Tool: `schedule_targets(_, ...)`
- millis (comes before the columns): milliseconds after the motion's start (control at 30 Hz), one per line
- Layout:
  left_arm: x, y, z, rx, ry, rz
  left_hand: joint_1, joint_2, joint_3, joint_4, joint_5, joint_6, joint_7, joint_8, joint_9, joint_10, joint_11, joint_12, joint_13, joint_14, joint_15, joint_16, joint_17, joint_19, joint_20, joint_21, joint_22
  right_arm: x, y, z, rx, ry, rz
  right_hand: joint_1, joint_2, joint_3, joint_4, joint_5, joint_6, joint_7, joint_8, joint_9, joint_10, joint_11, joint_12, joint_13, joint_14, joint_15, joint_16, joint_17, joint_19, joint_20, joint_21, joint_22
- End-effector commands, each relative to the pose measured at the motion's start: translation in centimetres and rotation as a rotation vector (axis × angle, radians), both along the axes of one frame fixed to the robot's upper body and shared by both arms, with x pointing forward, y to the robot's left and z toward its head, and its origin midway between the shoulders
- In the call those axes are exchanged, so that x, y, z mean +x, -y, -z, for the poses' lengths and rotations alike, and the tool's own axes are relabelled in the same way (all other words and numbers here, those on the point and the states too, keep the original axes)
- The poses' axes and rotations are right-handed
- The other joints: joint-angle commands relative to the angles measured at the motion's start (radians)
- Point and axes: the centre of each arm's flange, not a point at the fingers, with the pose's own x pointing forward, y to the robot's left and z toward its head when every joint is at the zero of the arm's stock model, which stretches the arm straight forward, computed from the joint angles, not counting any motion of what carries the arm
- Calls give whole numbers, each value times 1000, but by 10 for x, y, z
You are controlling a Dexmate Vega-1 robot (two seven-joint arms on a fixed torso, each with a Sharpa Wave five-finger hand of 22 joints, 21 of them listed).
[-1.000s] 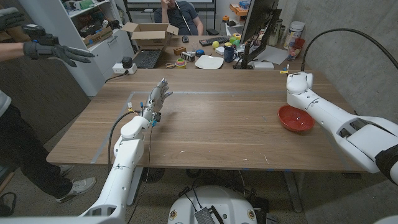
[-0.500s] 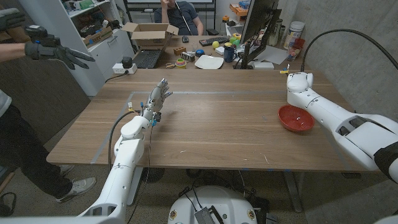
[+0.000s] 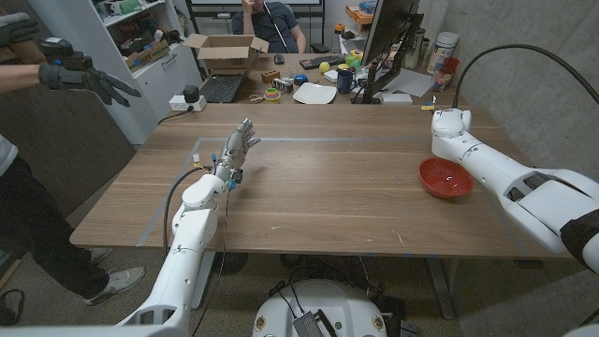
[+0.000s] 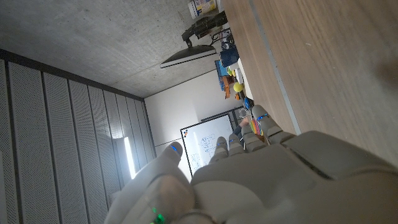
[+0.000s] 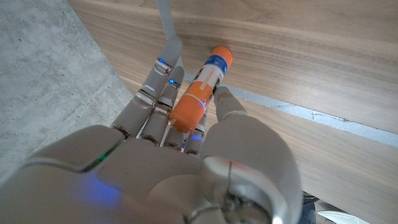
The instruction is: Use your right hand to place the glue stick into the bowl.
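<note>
In the right wrist view my right hand (image 5: 180, 155) is closing on an orange and white glue stick (image 5: 198, 93) between thumb and fingers, just above the wood. The head view puts that right hand (image 3: 448, 123) at the table's far right, behind the red bowl (image 3: 445, 178), with the glue stick hidden by the hand. The bowl looks to have nothing in it and lies beside my right forearm. My left hand (image 3: 240, 145) stands at the table's left middle with its fingers apart and holds nothing; its back (image 4: 249, 180) shows in the left wrist view.
A grey tape line (image 3: 309, 140) crosses the far part of the table. Behind it stand a monitor (image 3: 388, 42), a cardboard box (image 3: 225, 51), a laptop (image 3: 223, 88) and a white plate (image 3: 314, 93). A person's black-gloved hand (image 3: 84, 75) reaches in at the left; another person sits at the back.
My right forearm has shifted slightly, uncovering more of the bowl. The left hand has not moved.
</note>
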Motion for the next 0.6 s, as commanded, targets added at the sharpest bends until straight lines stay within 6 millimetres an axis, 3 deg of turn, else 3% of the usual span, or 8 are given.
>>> schedule_targets(33, 2, 0, 1, -2, -3, 1, -9, 16, -4, -1, 1, -1, 2, -3, 3, -6, 4, 4, 5, -7, 3, -3, 4, 5, -1, -3, 5, 4, -1, -1, 17, 0, -10, 57, 5, 23, -4, 13, 27, 2, 4, 7, 33, 5, 12, 3, 48, -147, 1, 5, -9, -123, 15, 7)
schedule_targets(267, 4, -1, 0, -3, -6, 0, -9, 16, -5, -1, 1, -1, 3, -3, 3, -7, 6, 4, 5, -7, 4, -3, 4, 5, 0, -5, 5, 6, 0, -1, 41, 9, -19, 160, 2, 44, -5, 26, 92, 37, 6, 13, 103, 19, 28, 10, 144, -151, 12, 15, -6, -124, 47, 18)
schedule_targets(600, 7, -1, 0, 4, -9, 3, -10, 14, -6, -2, 2, -2, 3, -4, 3, -9, 5, 4, 5, -9, 4, -4, 4, 4, -1, -8, 5, 8, 1, -2, 61, 37, -34, 258, -20, 20, 14, 29, 302, 120, 78, 52, 266, 67, 87, 43, 211, -145, 9, 27, -27, -124, 92, 22)
